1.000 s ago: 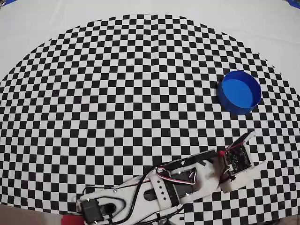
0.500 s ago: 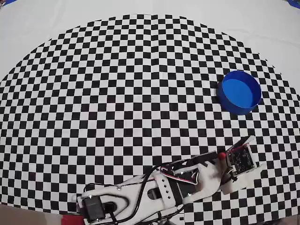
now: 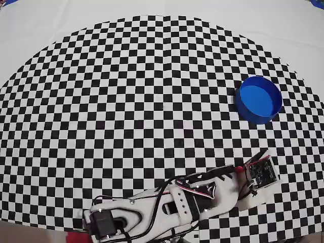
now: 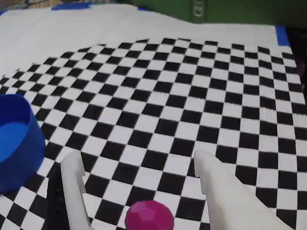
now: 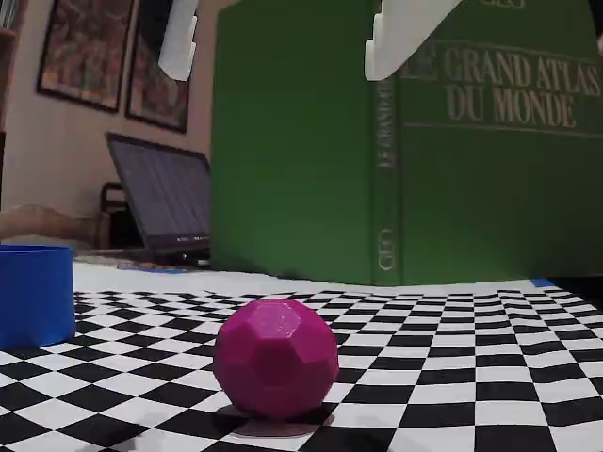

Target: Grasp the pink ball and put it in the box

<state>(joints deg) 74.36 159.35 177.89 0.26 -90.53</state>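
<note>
Fingers (image 4: 139, 167) spread wide, holding nothing, hanging above the pink ball (image 5: 276, 357), which rests on the checkered cloth (image 3: 126, 101) of the counter. Gripper view, left to right: box (image 5: 36, 294) cut by the frame edge, framed pictures (image 5: 83, 58), laptop (image 5: 162, 193), green atlas (image 5: 396, 141) upright. Overhead, the arm (image 3: 177, 205) hides nearly all of the ball; box well apart, up-right.

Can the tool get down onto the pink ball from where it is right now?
Probably yes. The tool hangs open above the pink ball, its two fingers either side, with only checkered mat around the ball.
</note>
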